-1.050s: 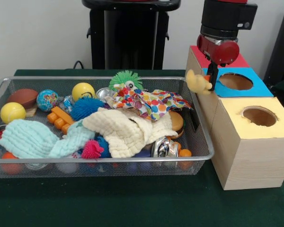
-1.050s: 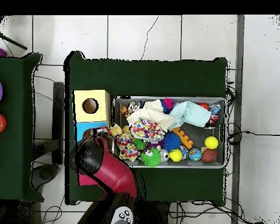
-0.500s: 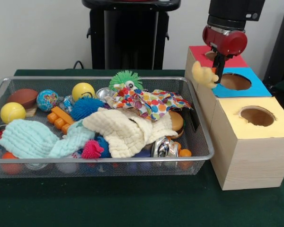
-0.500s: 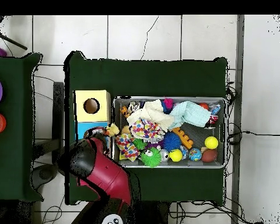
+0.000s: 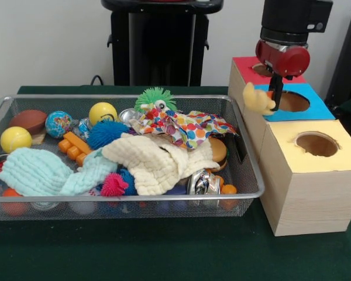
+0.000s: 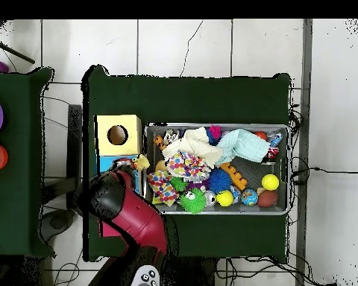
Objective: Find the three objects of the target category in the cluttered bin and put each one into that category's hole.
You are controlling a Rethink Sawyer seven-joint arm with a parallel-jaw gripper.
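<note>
Front view: the end effector [image 5: 274,100] grips a yellow plush toy [image 5: 257,98], holding it in the air at the left edge of the blue box [image 5: 316,108], beside its hole [image 5: 293,101]. The bin [image 5: 245,158] sits left of the boxes on the bench [image 5: 164,252].

A black cylindrical arm segment [image 5: 296,20] is seen at the top of the front view, with a small boxy protrusion on its right side. Below it, a glossy red rounded housing [image 5: 283,57] is fitted, marked by a bright highlight. A slim black gripper [image 5: 274,97] is attached beneath the red part. In the overhead view, the arm [image 6: 130,216] is shown as a bulky red body capped in black.
</note>
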